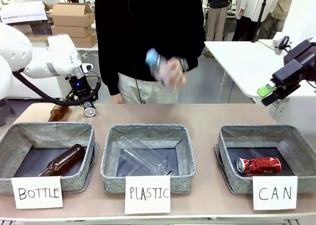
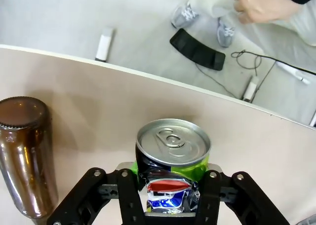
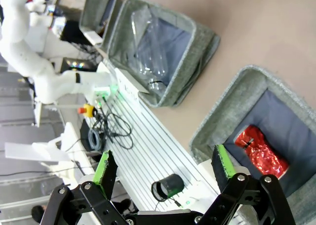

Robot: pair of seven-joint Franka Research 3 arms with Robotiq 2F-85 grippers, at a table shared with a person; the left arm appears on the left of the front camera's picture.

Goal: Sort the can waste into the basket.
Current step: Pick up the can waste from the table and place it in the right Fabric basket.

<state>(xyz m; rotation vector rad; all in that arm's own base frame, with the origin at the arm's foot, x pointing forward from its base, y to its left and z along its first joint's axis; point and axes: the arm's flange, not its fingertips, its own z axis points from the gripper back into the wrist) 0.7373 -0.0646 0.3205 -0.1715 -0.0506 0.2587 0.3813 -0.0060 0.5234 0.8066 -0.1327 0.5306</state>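
The left gripper (image 2: 169, 183) is clamped on the dark blue can (image 2: 173, 142) at the table's far left, just beside a brown bottle (image 2: 24, 156). The red can (image 1: 258, 165) lies in the CAN basket (image 1: 228, 136) at the near right. Above that basket the right gripper (image 3: 164, 165) hangs with its fingers spread, empty.

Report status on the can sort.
Left gripper shut on blue can, far left by a brown bottle. Right gripper open, raised. Red can in CAN basket. Person's hand at far side.
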